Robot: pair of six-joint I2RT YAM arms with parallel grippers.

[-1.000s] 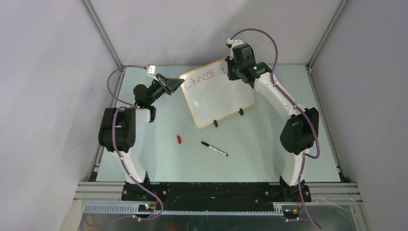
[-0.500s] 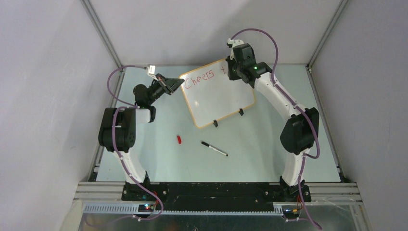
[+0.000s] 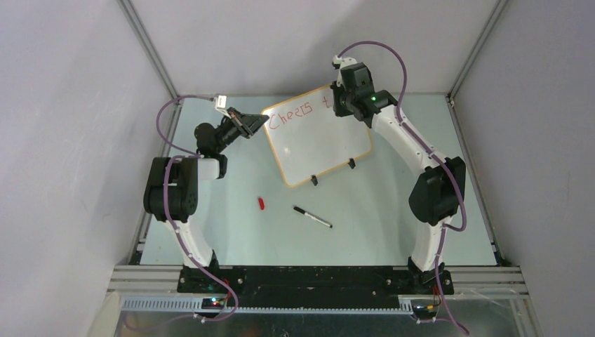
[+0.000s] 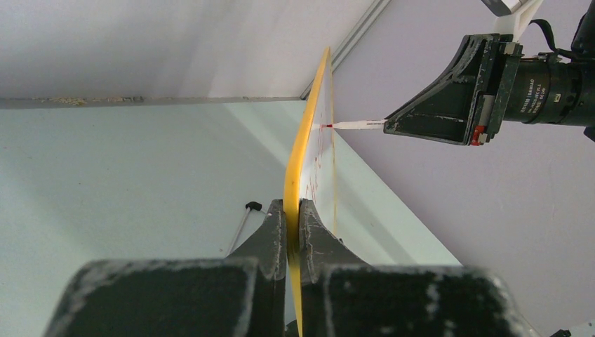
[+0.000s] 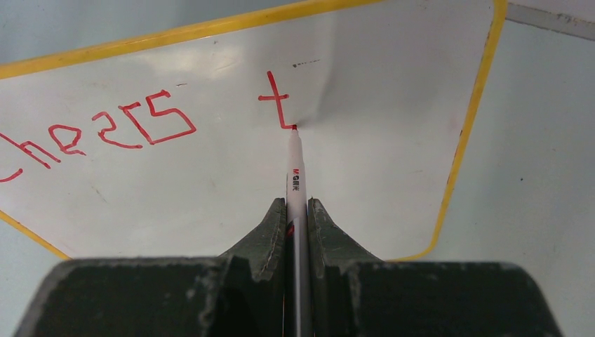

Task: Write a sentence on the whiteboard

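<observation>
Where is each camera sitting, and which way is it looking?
Top camera: above and behind the arms, looking down at the glossy white, orange-rimmed whiteboard; both whole arms show.
Left wrist camera: on the left arm, looking along the board's edge; the left gripper pinches its rim.
Right wrist camera: on the right arm, facing the board's front; the right gripper holds the white red-tipped marker.
Shared: both wrist views show the marker tip touching the board.

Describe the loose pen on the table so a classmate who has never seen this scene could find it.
Find the whiteboard at the back of the table. Before its black feet, toward the arm bases, lies the loose pen, slim, white, black-ended. The small red piece beside it is stubby, and the other pen sits in the right gripper.
</observation>
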